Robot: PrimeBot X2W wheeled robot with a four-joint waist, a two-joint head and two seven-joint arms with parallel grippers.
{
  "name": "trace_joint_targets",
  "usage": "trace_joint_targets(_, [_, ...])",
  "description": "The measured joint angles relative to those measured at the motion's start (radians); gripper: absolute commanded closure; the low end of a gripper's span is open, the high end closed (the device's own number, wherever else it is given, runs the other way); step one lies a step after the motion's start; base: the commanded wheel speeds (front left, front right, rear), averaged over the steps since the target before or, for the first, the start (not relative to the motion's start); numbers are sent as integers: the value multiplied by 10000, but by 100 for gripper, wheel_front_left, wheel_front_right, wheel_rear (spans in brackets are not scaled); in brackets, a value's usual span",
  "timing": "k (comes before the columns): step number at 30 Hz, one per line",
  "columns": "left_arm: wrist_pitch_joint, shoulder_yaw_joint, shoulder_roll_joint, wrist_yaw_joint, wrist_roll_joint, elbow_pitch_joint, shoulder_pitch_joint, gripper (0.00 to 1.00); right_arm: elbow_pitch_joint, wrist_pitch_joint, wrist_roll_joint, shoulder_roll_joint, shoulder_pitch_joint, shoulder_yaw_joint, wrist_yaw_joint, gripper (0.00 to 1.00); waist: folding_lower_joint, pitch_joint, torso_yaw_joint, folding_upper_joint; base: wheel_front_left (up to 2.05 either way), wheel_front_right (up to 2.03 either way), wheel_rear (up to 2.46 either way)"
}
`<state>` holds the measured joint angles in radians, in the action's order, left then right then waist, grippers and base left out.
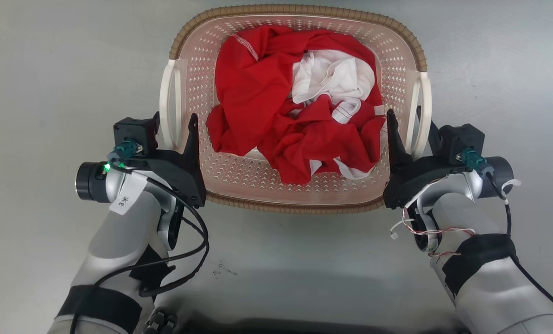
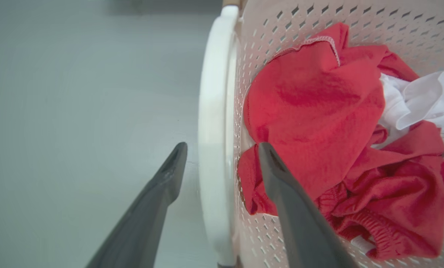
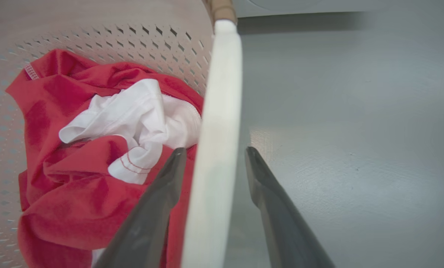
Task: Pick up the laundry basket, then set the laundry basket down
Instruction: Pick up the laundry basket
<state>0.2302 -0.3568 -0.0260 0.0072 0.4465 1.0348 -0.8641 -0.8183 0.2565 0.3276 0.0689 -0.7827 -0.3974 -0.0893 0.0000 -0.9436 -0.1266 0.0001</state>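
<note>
Both arms were in place when I checked the feeds. The laundry basket (image 1: pixel 304 208) sat on the grey floor (image 1: pixel 49 69) straight ahead of the robot, between the two grippers. It was a rounded-rectangular tub of cream plastic. Its walls were pierced all over with small slots, a brown woven-look band ran round the rim, and a white loop handle stood on each short side. A crumpled red garment (image 1: pixel 253 93) filled most of it, with a white garment (image 1: pixel 332 79) bunched on top toward the right.

The left gripper (image 1: pixel 174 118) straddled the left handle (image 1: pixel 163 93). Its jaws stood apart, one finger outside over the floor and the other inside the basket over the red cloth. A gap showed on either side of the handle, so it held nothing. The right gripper (image 1: pixel 405 113) straddled the right handle (image 1: pixel 427 93) the same way: jaws apart, inner finger close to the handle, outer finger clear of it, nothing clamped.
</note>
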Motion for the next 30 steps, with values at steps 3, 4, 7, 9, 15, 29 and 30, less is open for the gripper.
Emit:
trace_joint_targets(3, [-44,-132,-4,0,240,38,-90,25,-56,2,92,0,-152,-146,-75,44,0,-10,4,-1,0,0,0])
trace_joint_targets(4, [-81,-176,-2,0,309,54,-143,43,-102,2,130,0,-195,-205,-77,52,0,-14,6,0,0,0,0])
trace_joint_targets(7, [-130,-453,-4,-63,376,155,-199,78,-242,2,303,2,-293,-359,-96,68,0,-21,8,0,0,0,0])
trace_joint_targets(9, [-180,-635,-75,-79,439,188,-200,100,-297,4,462,6,-314,-422,-176,82,0,-20,10,0,0,0,0])
trace_joint_targets(15, [-203,-1158,-86,-73,656,190,-185,100,-581,6,790,67,-489,-575,-311,100,0,53,24,0,0,0,0])
trace_joint_targets(29, [-353,-2182,-127,198,1572,198,-57,100,-1110,2,1873,146,-414,-1267,-428,100,0,800,93,0,0,0,0])
trace_joint_targets(30, [-353,-2265,-134,211,1630,198,-37,100,-1133,2,1950,148,-409,-1315,-428,100,0,872,98,0,0,0,0])
